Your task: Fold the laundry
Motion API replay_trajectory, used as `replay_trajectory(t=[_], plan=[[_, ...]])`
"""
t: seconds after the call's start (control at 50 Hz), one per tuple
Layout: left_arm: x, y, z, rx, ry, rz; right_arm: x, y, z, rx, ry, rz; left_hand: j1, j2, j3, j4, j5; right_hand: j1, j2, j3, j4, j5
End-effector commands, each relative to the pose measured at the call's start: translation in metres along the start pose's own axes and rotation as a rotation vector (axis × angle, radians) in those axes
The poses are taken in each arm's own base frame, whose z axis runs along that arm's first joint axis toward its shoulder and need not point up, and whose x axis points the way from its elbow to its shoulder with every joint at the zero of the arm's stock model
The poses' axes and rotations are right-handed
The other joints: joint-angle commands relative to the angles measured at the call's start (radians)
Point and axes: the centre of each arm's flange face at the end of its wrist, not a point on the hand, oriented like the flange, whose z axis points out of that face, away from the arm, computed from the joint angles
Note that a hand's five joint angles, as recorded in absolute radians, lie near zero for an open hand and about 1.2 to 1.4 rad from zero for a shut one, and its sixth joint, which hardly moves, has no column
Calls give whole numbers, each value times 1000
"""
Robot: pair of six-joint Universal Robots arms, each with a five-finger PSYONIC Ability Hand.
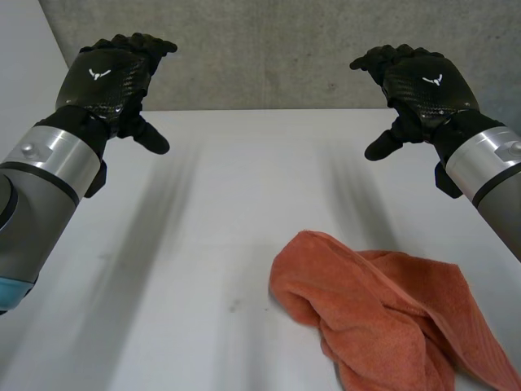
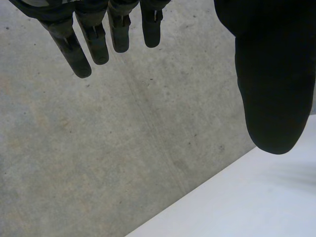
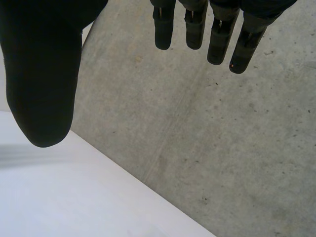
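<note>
— How do the fingers [image 2: 74,49] of the left hand [image 1: 110,77] stand?

— Straight and loosely spread, with the thumb [image 2: 274,89] set wide apart from them. They hold nothing. Beyond the fingertips is a grey concrete wall [image 1: 269,49], and under the thumb is the far edge of the white surface [image 1: 203,244].

— And the right hand [image 1: 423,85]?

— Much the same. Its fingers [image 3: 219,39] hang straight, side by side, its thumb [image 3: 42,84] stands well off from them, and nothing is in their grasp. Past them is the same wall, with the surface's edge under the thumb.

— Where are the two hands over the surface?

— Both hang above its far part, backs up, the left hand on the robot's left and the right hand on its right, well apart from each other. Each thumb points inward, toward the other hand. The left arm [image 1: 41,179] and the right arm [image 1: 488,163] come in from the near corners.

— And the laundry?

— One orange terry towel [image 1: 391,318]. It lies crumpled in a loose heap on the near part of the surface, on the robot's right side, nearer the right arm than the left. Folds run across it, and a rounded lobe bulges toward the middle of the surface. Its near end runs out of the head view. Neither hand touches it, and both are well apart from it.
</note>
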Motion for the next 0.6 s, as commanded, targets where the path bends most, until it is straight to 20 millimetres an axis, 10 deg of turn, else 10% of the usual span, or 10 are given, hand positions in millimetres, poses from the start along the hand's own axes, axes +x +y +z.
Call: replay_trajectory(t=[0.02,0.28,0.6], plan=[[3,9,1,-27,11,-4,2,-2,1,-14,9,1,-17,-28,-40,-30,-47,-33,-45,-36,-58,-64],[53,65,9,-167,254,-44,-8,6,-35,-414,-18,119,-10,-22,-33,-23,-40,-33,-45,-36,-58,-64],[136,145,-10,-401,549,-96,-18,62,-104,-741,-62,25,-4,-16,-27,-17,-34,-33,-45,-36,-58,-64]])
